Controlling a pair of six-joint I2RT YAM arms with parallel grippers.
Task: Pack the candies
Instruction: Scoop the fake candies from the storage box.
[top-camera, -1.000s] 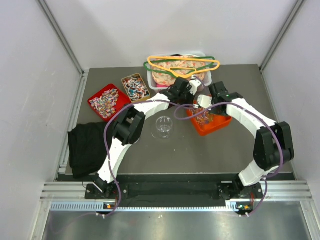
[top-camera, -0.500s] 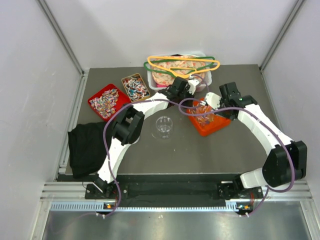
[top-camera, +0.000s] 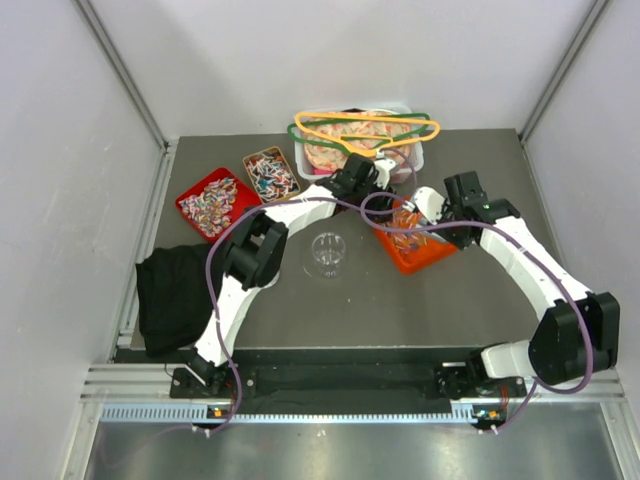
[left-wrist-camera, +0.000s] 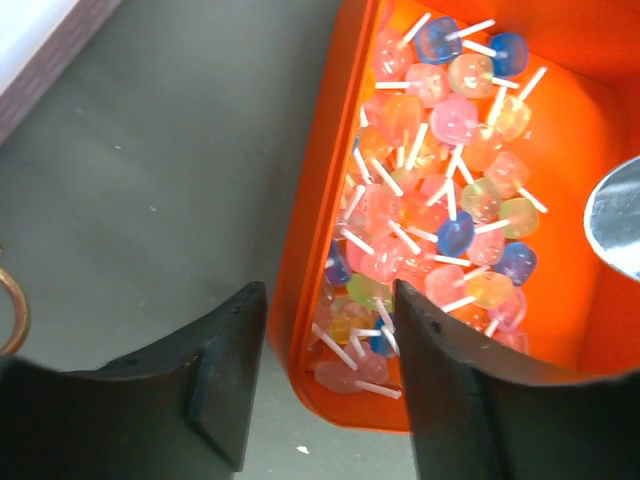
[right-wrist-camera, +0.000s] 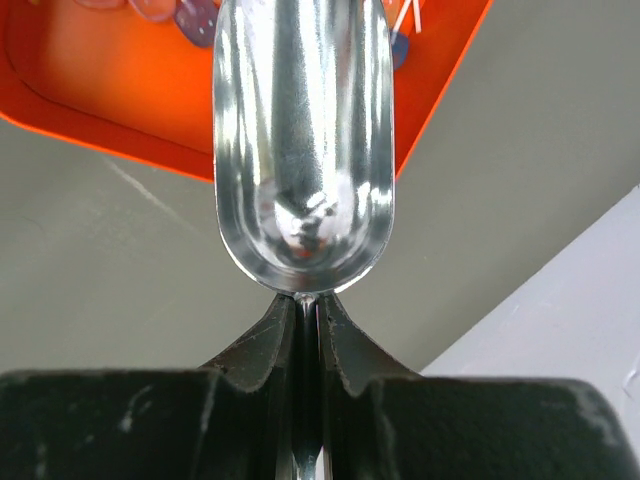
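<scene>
Coloured lollipop candies (left-wrist-camera: 440, 200) fill an orange tray (top-camera: 418, 254) right of centre. My left gripper (left-wrist-camera: 328, 300) is open and straddles the tray's far wall: one finger is outside over the table, the other is inside above the candies. From above, the left gripper (top-camera: 386, 180) sits at the tray's far left corner. My right gripper (right-wrist-camera: 308, 300) is shut on the handle of a metal scoop (right-wrist-camera: 305, 130). The scoop's bowl is empty and reaches over the tray's edge (right-wrist-camera: 100, 95). Seen from above, the right gripper (top-camera: 447, 207) is at the tray's far right side.
A clear cup (top-camera: 328, 252) stands left of the orange tray. A red tray (top-camera: 212, 200) and a brown tray (top-camera: 270, 173) of small wrapped candies lie at the back left. A white tub (top-camera: 365, 150) carries coloured hangers (top-camera: 365, 128). A black cloth (top-camera: 170, 295) lies at the left edge.
My left gripper's jaws have opened at the orange tray's wall. The right gripper has moved a little toward the near side, with the scoop still over the tray's edge.
</scene>
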